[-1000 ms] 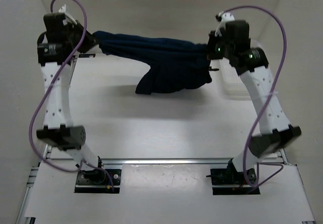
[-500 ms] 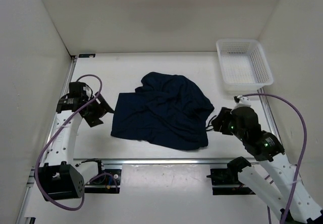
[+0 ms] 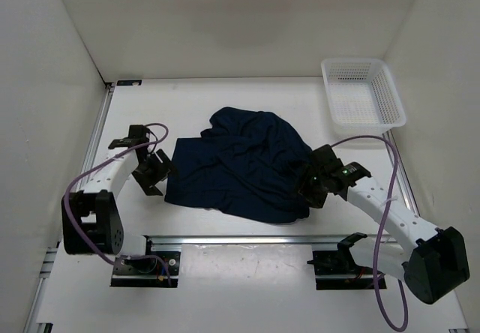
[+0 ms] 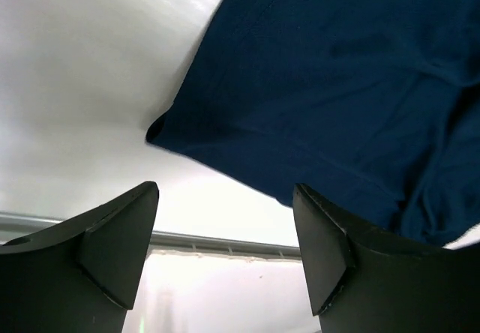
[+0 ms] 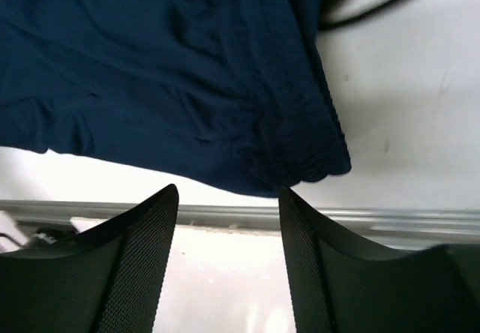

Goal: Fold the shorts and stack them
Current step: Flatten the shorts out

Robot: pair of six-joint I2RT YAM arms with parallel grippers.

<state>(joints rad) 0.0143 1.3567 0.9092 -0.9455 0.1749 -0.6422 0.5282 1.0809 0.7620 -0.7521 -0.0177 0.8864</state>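
Note:
The dark navy shorts [image 3: 240, 164] lie rumpled on the white table, near its middle. My left gripper [image 3: 155, 173] stands open just off their left edge, nothing between its fingers. In the left wrist view a hem corner of the shorts [image 4: 315, 93] lies ahead of the open left gripper [image 4: 225, 232]. My right gripper [image 3: 307, 185] is open at the shorts' right edge. The right wrist view shows the gathered waistband [image 5: 300, 145] just ahead of the open right gripper [image 5: 229, 232], with a thin dark drawstring [image 5: 375, 3] on the table beyond.
A white mesh basket [image 3: 362, 104] stands at the back right corner. White walls close in the table at left, back and right. A metal rail [image 3: 247, 239] runs along the near edge, by both arm bases.
Both grippers held the shorts stretched in the air at the back, then brought them down onto the table and let go. Both jaws have opened, and the arms have pulled well nearer.

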